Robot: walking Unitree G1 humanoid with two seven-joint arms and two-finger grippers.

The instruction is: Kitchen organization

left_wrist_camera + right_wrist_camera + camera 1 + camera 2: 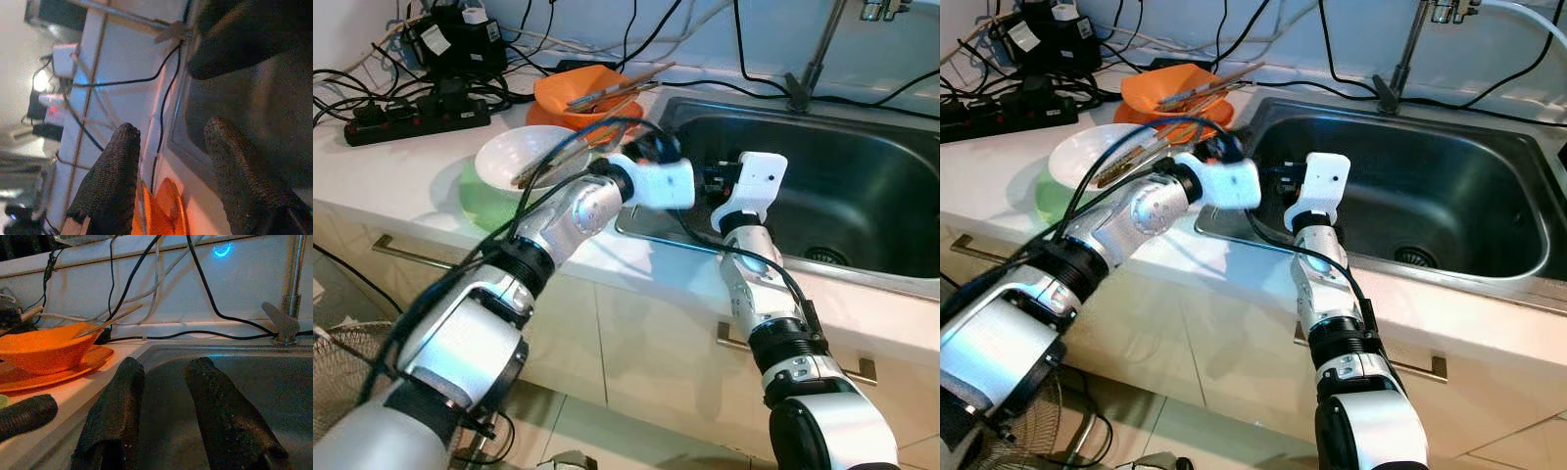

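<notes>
Setting: a white kitchen counter [401, 166] with a stainless steel sink basin [862, 186] set into it, seen from the robot's head looking down.

Left gripper [171, 161]: reaching over the near left corner of the sink; its two black fingers are spread apart with nothing between them.

Right gripper [164, 406]: just beside the left one, at the sink's front rim and pointed across the basin; fingers also parted and empty.

Dishes on the counter: a shallow orange bowl [582, 93] sits on an orange plate [58, 374] at the sink's left edge, with wooden chopsticks [617, 86] resting across it. Nearer the robot, a white bowl [514, 157] rests on a pale green plate [484, 201], with more chopsticks [548, 162] lying in it.

Sink: the basin looks empty apart from its round drain [824, 255]; a metal tap [818, 49] rises at the back.

Clutter: a black power strip [416, 117] and tangled black cables [558, 39] along the back wall.

Progress: early, by my reading — every dish is on the counter, none is in the sink or in a gripper. Picking up and moving the bowls, plates and chopsticks appears to be all still ahead.
</notes>
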